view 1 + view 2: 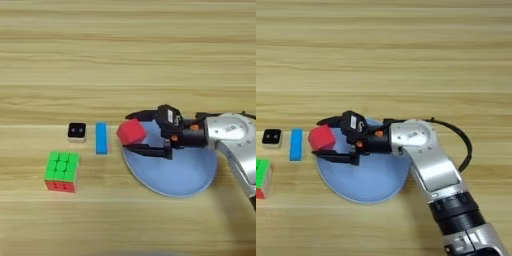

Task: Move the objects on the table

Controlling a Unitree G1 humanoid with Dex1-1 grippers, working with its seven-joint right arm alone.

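Red and plain, the small cube [131, 132] is sitting between the two black fingers of the right pincer [136, 132], which has closed on it from the 3 o'clock side, one finger running along its far face and the other along its near face. It is hanging at the 9 o'clock rim of a pale blue plate [175, 172]; it is lifted clear of the bench [125, 60]. It is looking rigid and light, with flat, probably smooth faces, so a squeeze on two opposite faces near their middles is suiting it best; a corner hold would likely be letting it twist out.

At 9 o'clock from the plate a blue bar [101, 138] is lying, then a small black block [76, 131]. The puzzle cube [62, 171], green on top and red on its near side, is resting at about 8 o'clock, well apart from the pincer. It is looking bulkier and stiff, best taken across two opposite flat sides.
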